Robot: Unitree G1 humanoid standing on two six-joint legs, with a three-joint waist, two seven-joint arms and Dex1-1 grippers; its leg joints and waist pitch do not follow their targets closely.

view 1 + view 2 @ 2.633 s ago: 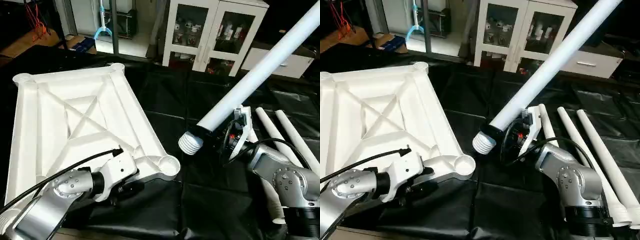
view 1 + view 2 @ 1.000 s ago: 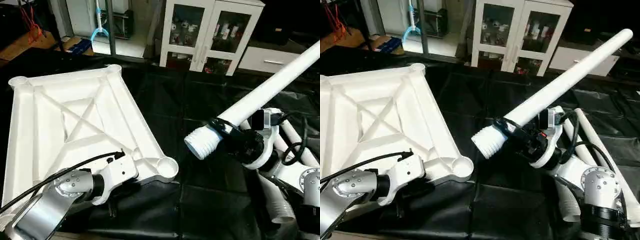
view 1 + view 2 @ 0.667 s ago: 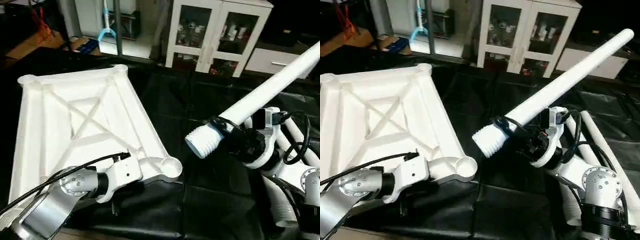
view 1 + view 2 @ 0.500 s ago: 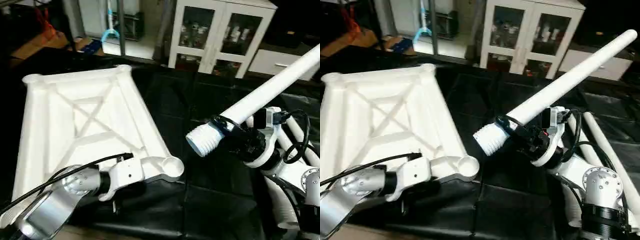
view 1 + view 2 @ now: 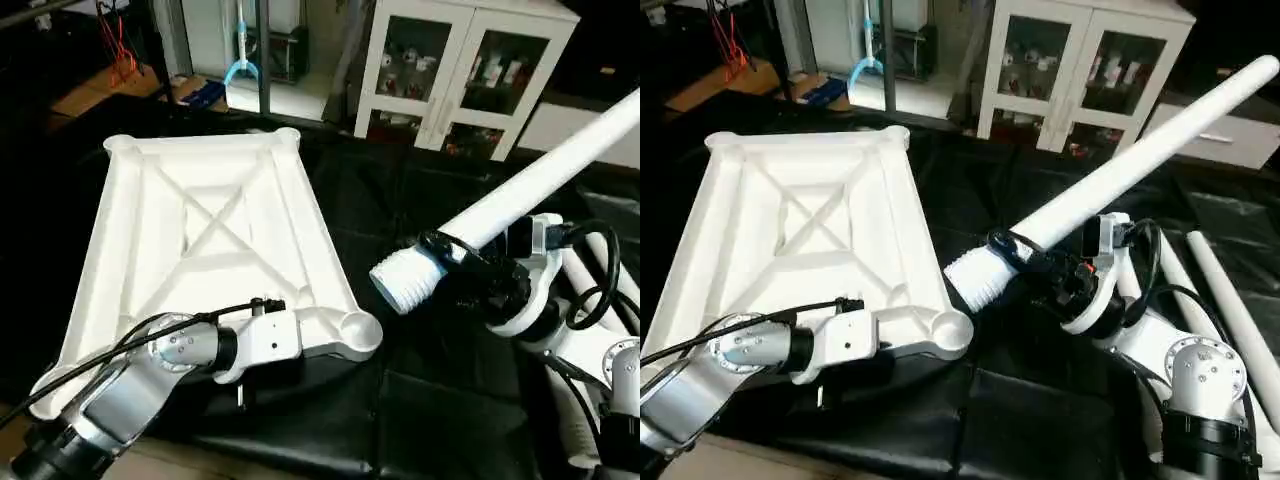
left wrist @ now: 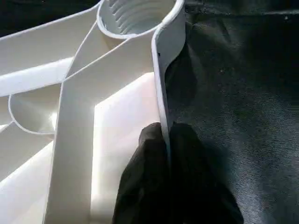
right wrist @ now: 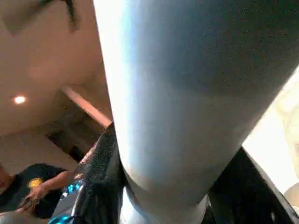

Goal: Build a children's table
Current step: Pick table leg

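Note:
The white tabletop lies upside down on the black cover, its X ribs facing up. My left gripper is shut on the rim of its near edge, one black finger on each side of the thin wall. The near right corner socket is just past that grip. My right gripper is shut on a long white leg, which slants up to the right. The leg's ribbed end hangs just above and to the right of that socket. That leg fills the right wrist view.
Three more white legs lie on the black cover at the right, behind my right arm. A white glass-door cabinet stands beyond the work surface. A person shows in the right wrist view.
The leg has swung from a steep tilt to a shallower one, with my right gripper turned around it. The whole view has shifted, and the ribbed end is now closer to the corner socket.

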